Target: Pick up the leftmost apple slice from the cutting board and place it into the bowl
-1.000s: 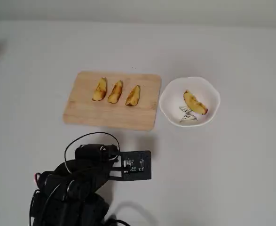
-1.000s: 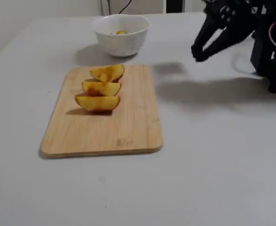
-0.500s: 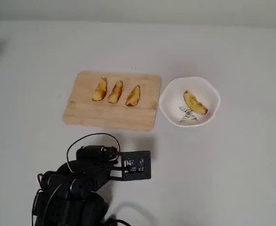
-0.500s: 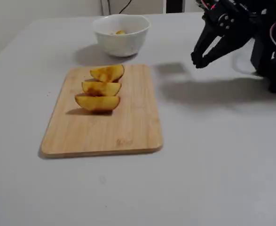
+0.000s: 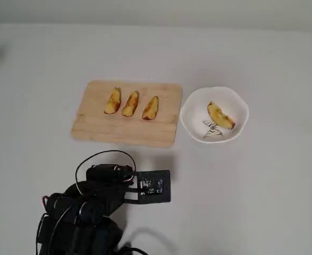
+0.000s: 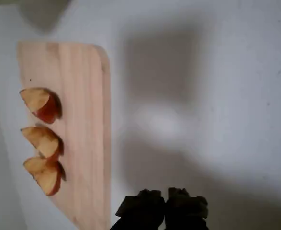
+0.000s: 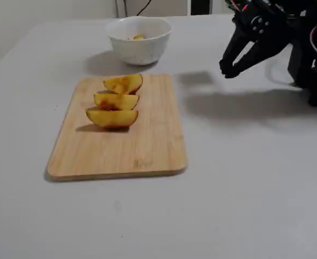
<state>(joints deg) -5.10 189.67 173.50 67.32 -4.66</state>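
Apple slice [image 5: 220,116] in bowl [image 5: 190,108], pincer [image 7: 229,69] clear

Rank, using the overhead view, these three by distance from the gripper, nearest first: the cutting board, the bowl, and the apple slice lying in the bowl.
Measured from the gripper, low in the overhead view:
1. cutting board: directly above it.
2. bowl: up and to the right, beside the board.
3. apple slice in the bowl: inside, toward its right.
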